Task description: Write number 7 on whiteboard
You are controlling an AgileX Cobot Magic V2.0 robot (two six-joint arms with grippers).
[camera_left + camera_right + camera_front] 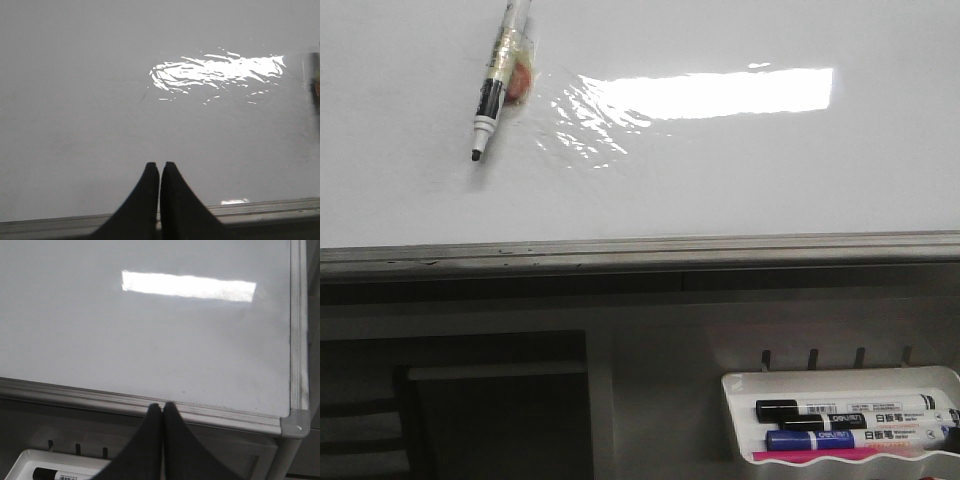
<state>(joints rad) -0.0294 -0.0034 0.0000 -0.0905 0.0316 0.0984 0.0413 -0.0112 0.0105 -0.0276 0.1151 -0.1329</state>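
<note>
left pincer [160,167]: black fingers pressed together, nothing held | large glossy white whiteboard [740,170]: ahead of both pincers, no 7 seen on it yet | taped white marker with black tip [498,82]: long axis slanted, tip at the board, judged nearer to the left arm | right pincer [162,407]: pressed together, empty, over the grey frame edge [200,412]

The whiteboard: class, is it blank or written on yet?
Blank. The whiteboard shows only white surface and glare in all three views; no 7 is visible. A marker points its tip at the board in the front view.
</note>
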